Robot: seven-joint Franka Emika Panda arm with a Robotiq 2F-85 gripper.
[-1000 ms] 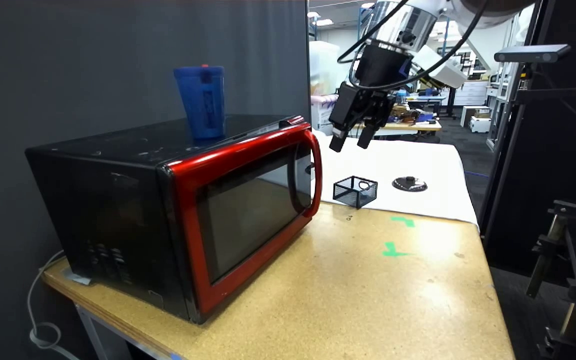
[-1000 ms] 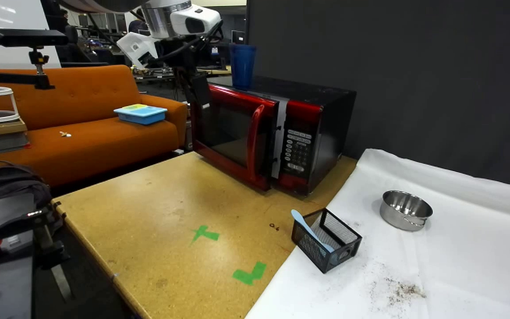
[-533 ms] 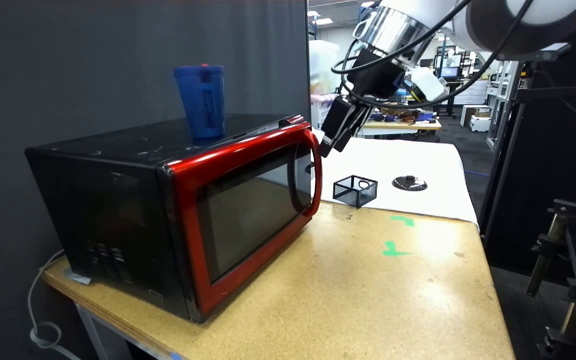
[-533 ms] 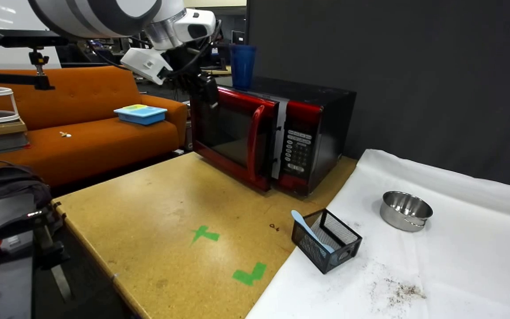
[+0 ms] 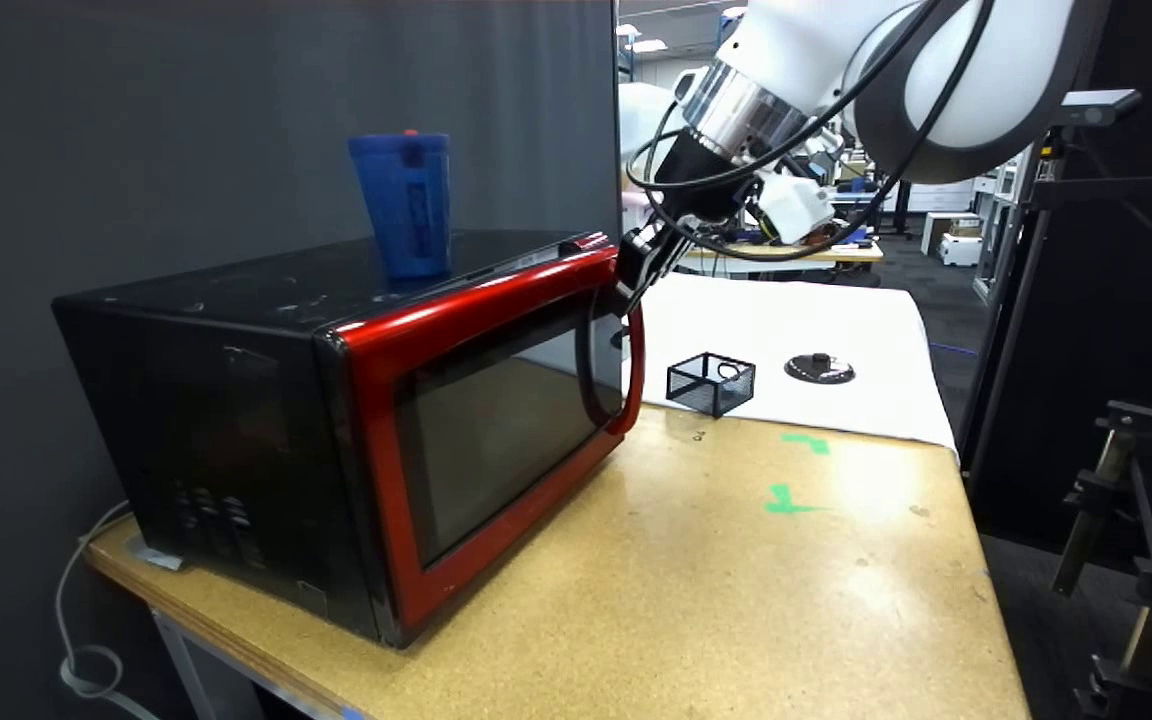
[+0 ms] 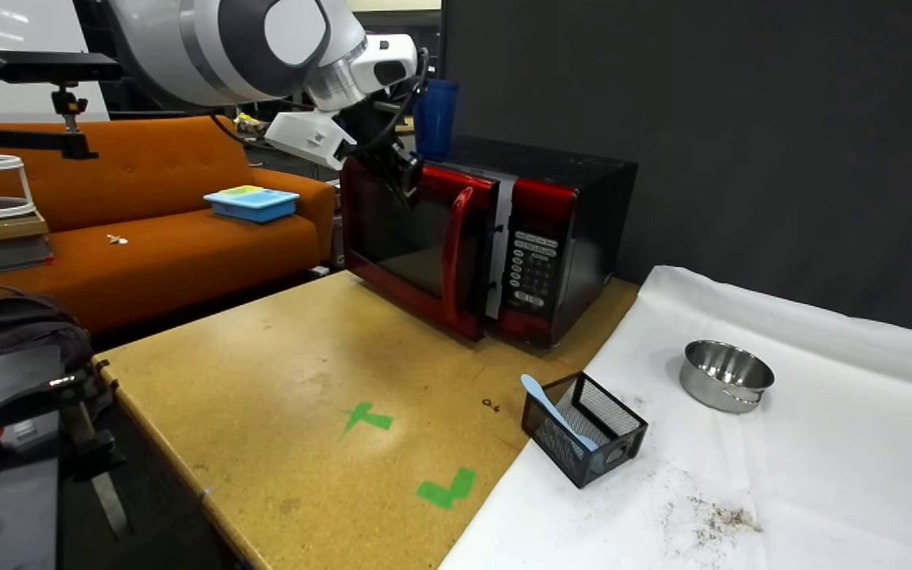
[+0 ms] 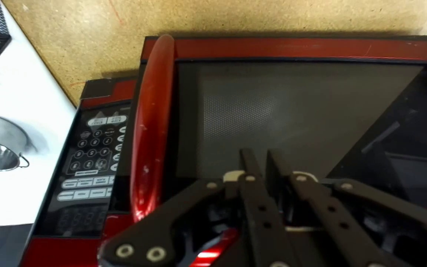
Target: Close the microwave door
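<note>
Speckled tan wooden surface (image 5: 736, 580); on it, at left in an exterior view, a boxy black microwave (image 5: 226, 440). Its glossy red-framed dark-glass door (image 7: 280, 111), ajar, fills the wrist view's centre; lower centre, an angular black claw (image 7: 260, 152), gap narrow.

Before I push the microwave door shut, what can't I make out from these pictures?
Whether the pincer touches the microwave door: it overlaps the door in every view and is blurred in the wrist view.
Inside the microwave: hidden by the door in every view.
Labels on the keypad: too small in an exterior view.
Left part of the metal pot: cut off by the wrist view's left edge.
</note>
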